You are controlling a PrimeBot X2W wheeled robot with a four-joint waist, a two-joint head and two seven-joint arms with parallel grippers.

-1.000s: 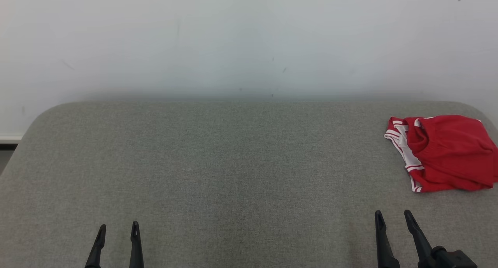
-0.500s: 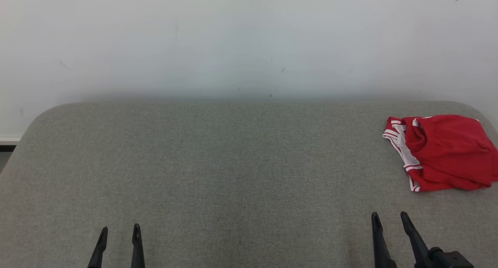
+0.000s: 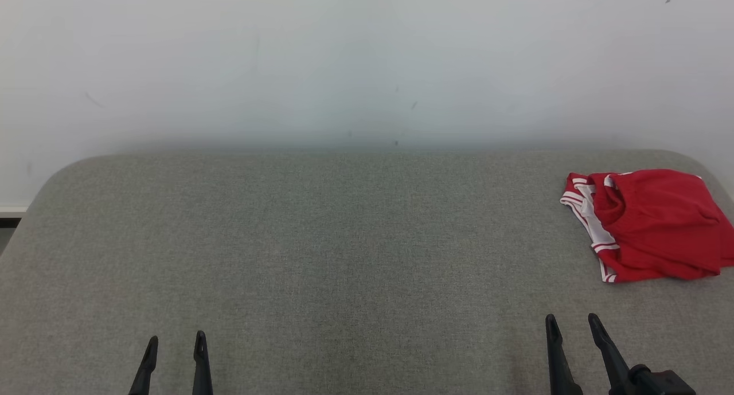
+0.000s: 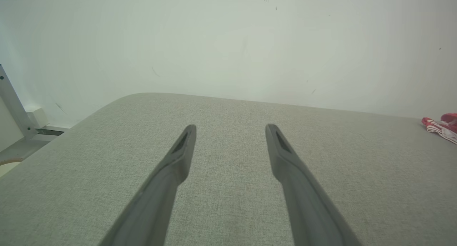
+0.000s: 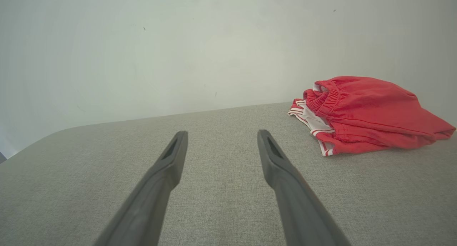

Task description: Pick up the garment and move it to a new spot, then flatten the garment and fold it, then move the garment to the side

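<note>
Shifted slightly leftward, wall specks included: camera turn, no real motion. Grey woven table (image 3: 344, 240), rounded corners. At its far right corner, crumpled red garment (image 3: 659, 223): soft knit, white-striped trim, gathered waistband. At its near edge, left gripper (image 3: 175, 336) and right gripper (image 3: 571, 317), spread wide, empty. Risk: pinching one layer only, or nudging cloth off that corner.

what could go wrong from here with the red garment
The garment lies bunched in layers near the right edge of the table; a nudge while grasping might slide it off. A pinch may catch only the top layer, leaving the rest dragging. The open left gripper is far across the table, so help for the right gripper needs a long reach.
</note>
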